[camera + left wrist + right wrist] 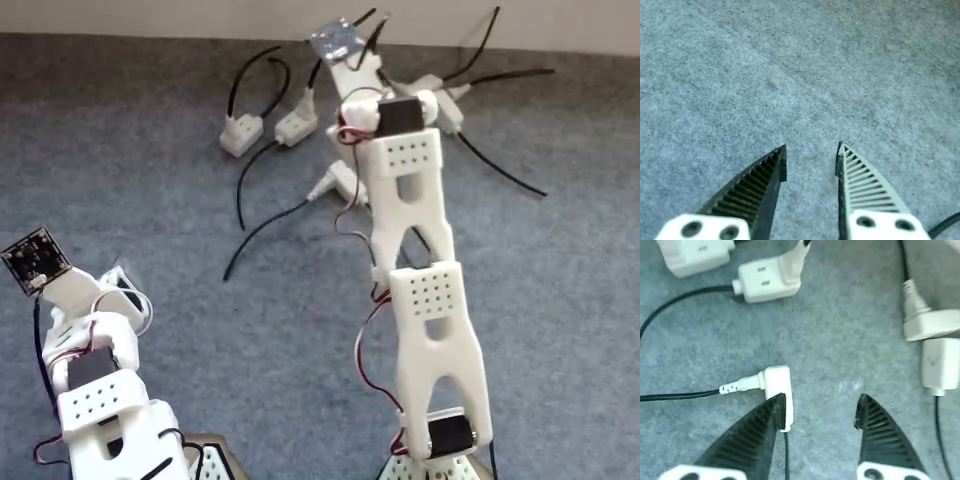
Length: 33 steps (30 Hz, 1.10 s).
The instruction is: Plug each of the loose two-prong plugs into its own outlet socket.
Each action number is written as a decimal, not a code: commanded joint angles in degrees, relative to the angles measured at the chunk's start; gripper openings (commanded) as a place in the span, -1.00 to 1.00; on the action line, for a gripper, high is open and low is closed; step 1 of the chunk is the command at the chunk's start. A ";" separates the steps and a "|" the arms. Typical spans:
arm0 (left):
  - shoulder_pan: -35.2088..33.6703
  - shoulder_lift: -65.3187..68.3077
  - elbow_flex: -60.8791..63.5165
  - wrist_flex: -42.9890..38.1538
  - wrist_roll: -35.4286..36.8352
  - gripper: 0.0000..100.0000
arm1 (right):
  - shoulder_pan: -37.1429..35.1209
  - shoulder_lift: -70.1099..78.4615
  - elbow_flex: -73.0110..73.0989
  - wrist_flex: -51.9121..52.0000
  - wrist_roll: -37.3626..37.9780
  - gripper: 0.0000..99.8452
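Note:
My right gripper (822, 405) is open and hangs low over the grey carpet. A white two-prong plug (777, 385) on a black cable, joined to an outlet socket, lies just under the tip of one of the fingers (774, 412). This plug (335, 183) also shows in the high view beside the right arm. Beyond it lie a white outlet socket (767, 284) with two slots facing up and a second socket (695, 255). They are at the carpet's back (295, 125) (240, 133). My left gripper (811, 155) is open over bare carpet, holding nothing.
Off to one side in the right wrist view, a white plug (935, 325) sits against a socket block (940, 365); they look joined. Black cables (255, 215) trail across the carpet's middle and back. The left arm (90, 350) is at the near left corner.

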State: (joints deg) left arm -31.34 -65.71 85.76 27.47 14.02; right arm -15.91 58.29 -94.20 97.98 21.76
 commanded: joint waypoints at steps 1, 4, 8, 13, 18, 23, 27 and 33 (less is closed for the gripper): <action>1.27 -1.01 -0.75 -1.32 -0.44 -0.65 | 3.03 -9.98 -8.40 1.71 0.44 -0.57; 1.36 -1.10 -1.10 -1.41 -0.44 -0.65 | 4.62 -15.69 -8.40 2.95 0.44 -0.57; 1.36 -1.10 -4.44 -1.41 -0.26 -0.65 | 7.43 -24.13 -8.40 2.95 0.44 -0.57; 1.36 -1.10 -15.78 -0.62 -0.18 -0.65 | 10.59 -37.32 -8.40 2.95 0.44 -0.57; 1.45 -5.49 -33.89 12.13 -0.18 -0.64 | 12.09 -51.82 -8.40 2.95 0.44 -0.57; 4.09 -19.65 -48.92 23.30 -0.44 -0.64 | 11.82 -64.13 -8.40 2.95 0.44 -0.57; 14.46 -32.84 -56.13 30.95 -0.53 -0.64 | 11.82 -72.92 -8.40 3.12 0.35 -0.58; 28.62 -38.73 -66.24 44.57 -0.79 -0.64 | 11.82 -88.04 -8.40 3.12 -16.09 -0.58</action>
State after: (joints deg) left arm -10.59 -103.34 25.45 63.08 14.02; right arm -4.40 -23.38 -95.96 98.86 14.73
